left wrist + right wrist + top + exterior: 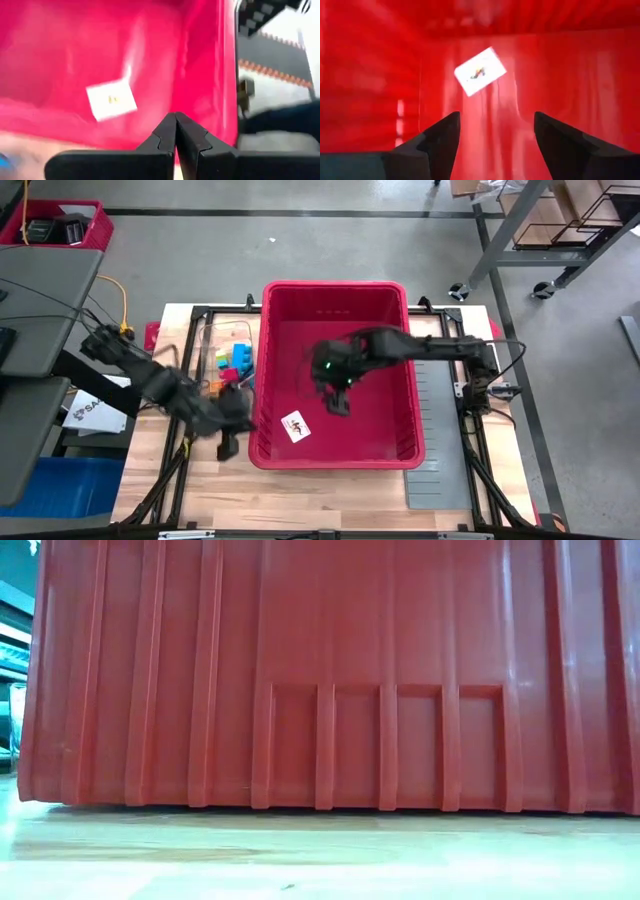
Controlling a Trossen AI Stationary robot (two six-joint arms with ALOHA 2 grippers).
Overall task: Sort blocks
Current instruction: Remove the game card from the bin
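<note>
Several small blocks (233, 364), blue, yellow, orange and red, lie in a clear tray just left of the large red bin (400, 430). My left gripper (228, 444) is outside the bin's near left corner, over the wooden table, its fingers (176, 131) shut with nothing between them. My right gripper (338, 404) hangs inside the bin above its floor, pointing steeply down. It is open (495, 135) and nothing is between its fingers. No block shows inside the bin.
A white label (296, 426) lies on the bin floor near the near left corner, also seen as the white label (480, 71). Grey slotted divider sheets (437, 442) lie right of the bin. The bin's near wall (330, 670) fills the low view.
</note>
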